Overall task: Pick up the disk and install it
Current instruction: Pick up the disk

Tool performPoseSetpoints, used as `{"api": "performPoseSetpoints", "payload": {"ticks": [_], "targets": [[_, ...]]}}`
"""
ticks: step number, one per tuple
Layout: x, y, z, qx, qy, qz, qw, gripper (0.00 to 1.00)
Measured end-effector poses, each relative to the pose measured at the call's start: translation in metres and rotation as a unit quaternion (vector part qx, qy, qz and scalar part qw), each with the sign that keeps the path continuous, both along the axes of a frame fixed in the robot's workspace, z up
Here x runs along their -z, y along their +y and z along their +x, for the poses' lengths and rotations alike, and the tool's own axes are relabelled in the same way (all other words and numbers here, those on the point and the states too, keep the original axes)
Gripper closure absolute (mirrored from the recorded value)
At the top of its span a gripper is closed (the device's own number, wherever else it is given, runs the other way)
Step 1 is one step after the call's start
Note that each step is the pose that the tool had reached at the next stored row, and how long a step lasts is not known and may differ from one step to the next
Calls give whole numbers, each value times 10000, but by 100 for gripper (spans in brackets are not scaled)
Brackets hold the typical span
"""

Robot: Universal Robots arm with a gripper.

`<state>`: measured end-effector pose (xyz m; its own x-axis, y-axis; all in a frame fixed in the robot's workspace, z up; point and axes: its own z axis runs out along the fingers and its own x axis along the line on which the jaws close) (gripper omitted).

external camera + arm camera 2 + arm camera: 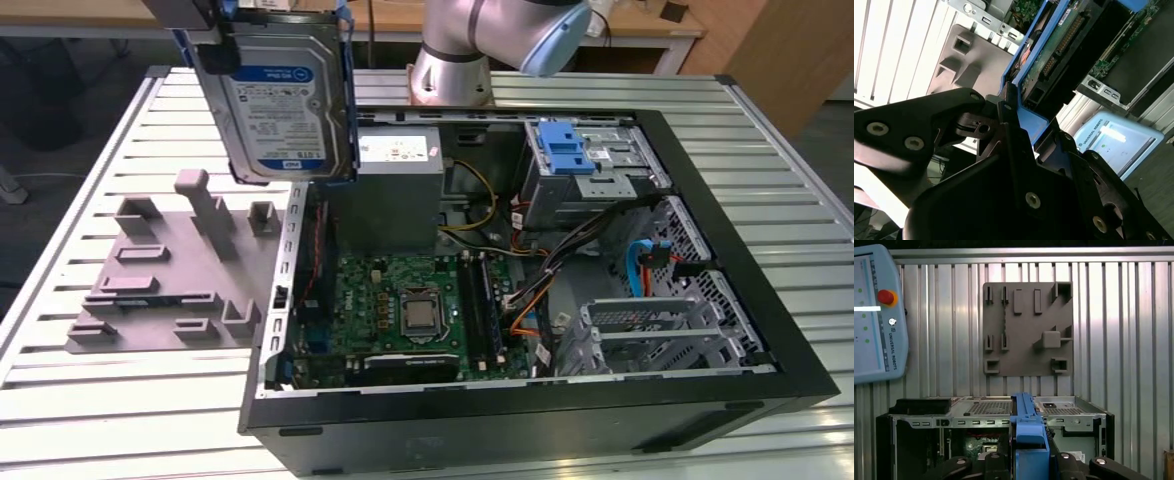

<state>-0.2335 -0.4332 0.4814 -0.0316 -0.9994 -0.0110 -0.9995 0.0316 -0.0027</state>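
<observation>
The claw's (1021, 120) black links sit closest to the lens in the second wrist view. Its fingers (1004, 107) are drawn in against the two sides of a blue bracket (1026, 55), so it has the disk (1054, 45) clamped by its upper end. The wrist points straight down. In the first wrist view the bracket (1029, 430) runs edge-on between the claw's knuckles, above the near wall of the computer case (979, 410).

In the exterior view, at its left, a grey fixture plate (160, 270) with raised blocks and slots lies flat on the slatted metal counter (80, 400), just beside the case. Above the plate's inner edge and the left wall of the case, the disk (280, 100) hangs upright in the air. It touches neither the plate nor the case. It is a flat silver drive whose blue-and-white label faces the camera, with the blue frame running down its long sides. The second wrist view shows its other face, a green circuit board with a dark connector row.

Just to its right in the exterior view stands the grey power supply box (387, 190), with the green motherboard (400, 300) below it. The arm's silver base (454, 60) rises behind the case. Further right is the silver drive cage (587, 170) with its blue latch, well apart from the disk, then loose cables and a perforated metal bracket by the case's right wall.
</observation>
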Motion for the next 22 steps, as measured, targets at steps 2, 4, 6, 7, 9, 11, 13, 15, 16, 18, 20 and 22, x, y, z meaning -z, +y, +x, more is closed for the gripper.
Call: {"api": "performPoseSetpoints", "payload": {"ticks": [2, 4, 6, 7, 9, 11, 13, 15, 16, 18, 20, 22], "targets": [[0, -4, 24, 0, 0, 0, 10000, 64], [0, -7, 49, 0, 0, 0, 10000, 64], [0, -8, 70, 1, 0, 0, 10000, 64], [0, -9, 83, 0, 0, 0, 10000, 64], [0, -10, 107, 0, 0, 0, 10000, 64], [0, -11, 131, 1, 0, 0, 10000, 64], [0, -12, 155, 0, 0, 0, 10000, 64], [0, -14, 182, 0, 0, 0, 10000, 64], [0, -15, 194, 0, 0, 0, 10000, 64], [0, -16, 218, 0, 0, 0, 10000, 64], [0, -17, 240, 0, 0, 0, 10000, 64], [0, -19, 265, 0, 0, 0, 10000, 64]]}}
